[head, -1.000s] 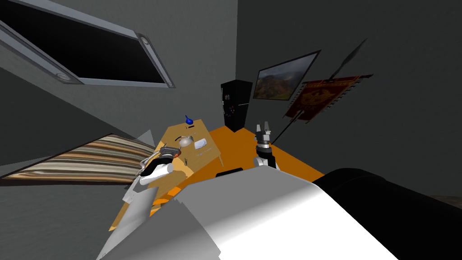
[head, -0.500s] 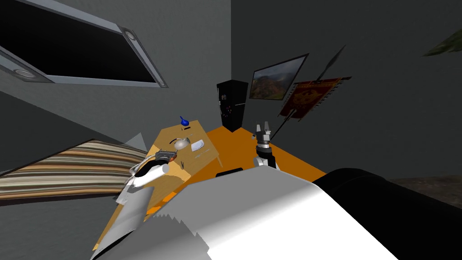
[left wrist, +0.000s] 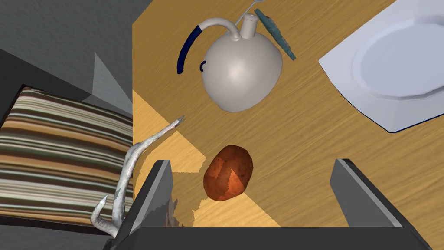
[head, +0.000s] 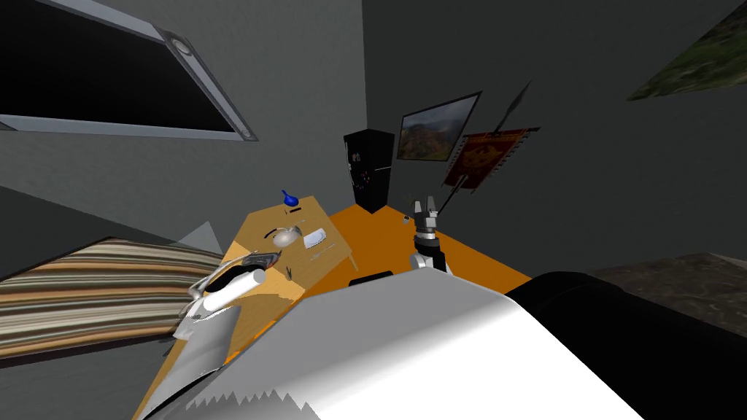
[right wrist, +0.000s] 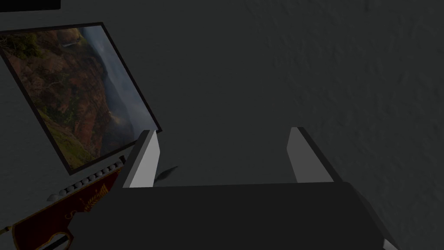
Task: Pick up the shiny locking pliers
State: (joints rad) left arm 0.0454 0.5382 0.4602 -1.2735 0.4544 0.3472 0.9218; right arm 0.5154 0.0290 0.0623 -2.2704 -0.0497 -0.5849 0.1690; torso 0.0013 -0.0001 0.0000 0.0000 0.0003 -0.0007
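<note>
**Left wrist and head views, read from left to right.** A brown-and-cream striped surface point(left wrist: 65, 152) lies beyond the edge of the tan wooden table point(left wrist: 303, 143). Across that edge lies a silvery, curved, branch-like thing with pointed prongs. The shiny locking pliers are judged to be the small dark tool on the table, just right of the left gripper in the head view.

Take the reach of the left gripper point(left wrist: 251, 162) as twelve o'clock. The branch-like thing then sits at about nine o'clock of the gap, outside it, close beside the outer face of the finger on the striped side. Whether it touches that finger cannot be told. Its long axis runs roughly from seven to one o'clock, nearly in line with the fingers rather than across them.

The left fingers stand wide apart and hold nothing. Between them a reddish-brown oval lump point(left wrist: 228, 172) lies on the table. Farther out are a pale round jug point(left wrist: 240, 74) with a dark blue handle, at twelve o'clock, and a white plate point(left wrist: 390, 74) with cut corners, at two o'clock.

The right gripper point(head: 425, 208) is raised over the orange floor point(head: 386, 244), well apart from the table, its fingers apart and empty.

Judgement: the left arm is the nearer — the gap must shift away from the striped side to straddle the tool.
</note>
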